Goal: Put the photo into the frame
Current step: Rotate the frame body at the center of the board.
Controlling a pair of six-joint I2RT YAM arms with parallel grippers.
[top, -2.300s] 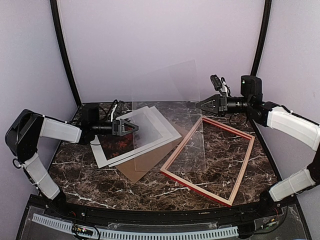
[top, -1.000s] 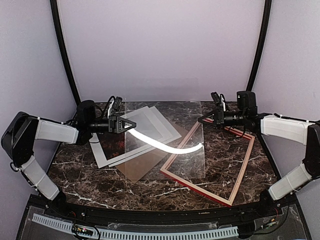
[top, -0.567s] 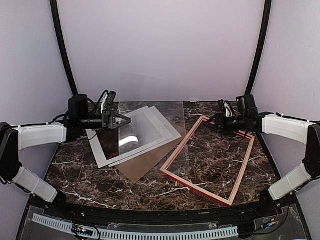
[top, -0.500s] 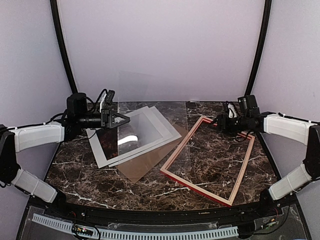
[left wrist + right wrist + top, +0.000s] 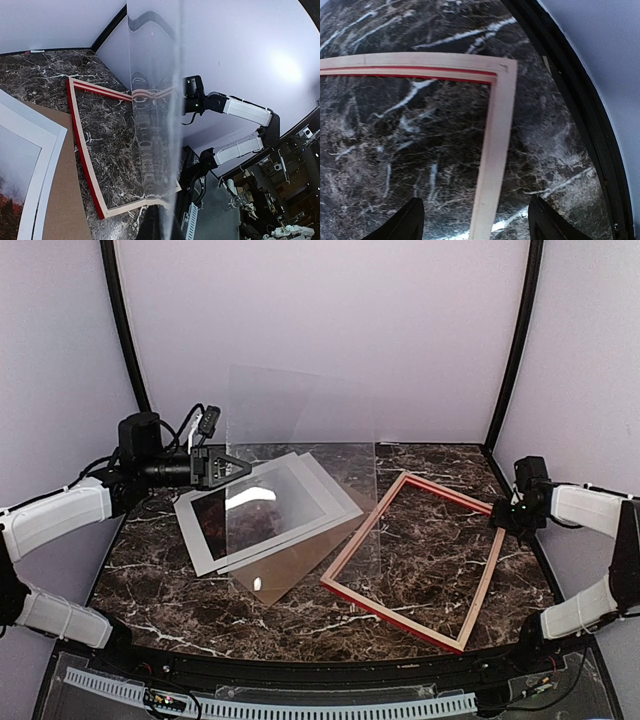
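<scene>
The photo (image 5: 208,525) lies face up on a stack of sheets at the left of the table, and its red trees and white margin show again at the edge of the left wrist view (image 5: 10,175). The frame (image 5: 345,552) lies flat to the right with its pale wood side up (image 5: 85,150). My left gripper (image 5: 215,468) is shut on the edge of a clear pane (image 5: 300,440), holding it tilted up above the stack. My right gripper (image 5: 497,517) stands open and empty just above the frame's far right rail (image 5: 492,160).
A brown backing board (image 5: 270,590) sticks out under the stack (image 5: 55,190), beside a pale grey sheet (image 5: 340,502). The clear pane's lower right part overhangs the frame's left rail. A black hoop post (image 5: 510,350) rises behind the right arm.
My right gripper let go of the clear pane, opened and swung right to the frame's far corner. My left gripper drew back left and tilted the pane upward.
</scene>
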